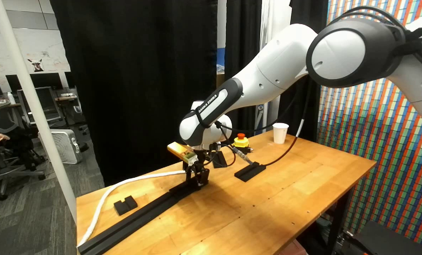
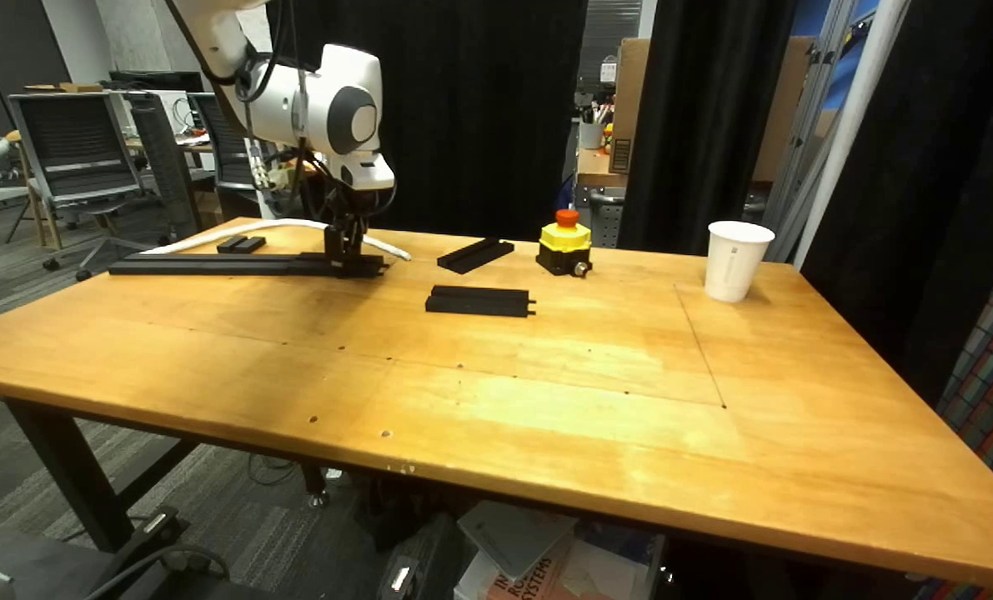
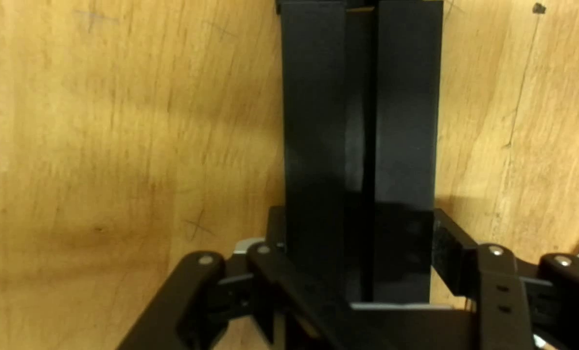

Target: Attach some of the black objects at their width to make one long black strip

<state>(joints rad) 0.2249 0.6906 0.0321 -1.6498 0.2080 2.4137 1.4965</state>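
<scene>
Hand (image 3: 359,231) | jaws part-closed | gripping black bar (image 3: 313,121) by its long sides

Black curtains (image 1: 136,85), grey carpet (image 1: 30,216), wooden table (image 1: 281,187)

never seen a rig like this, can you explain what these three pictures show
The machine is a white Franka Emika robot arm. Two pictures watch from outside; the close-up comes from a wrist camera. There, the end effector is shut on a grooved black bar. That bar is at one end of the long black strip; whether it is locked in, I can't tell. Also on the wooden table are two loose black bars, a short notched black block, a white curved strip, a red-topped emergency-stop button and a white paper cup.
</scene>
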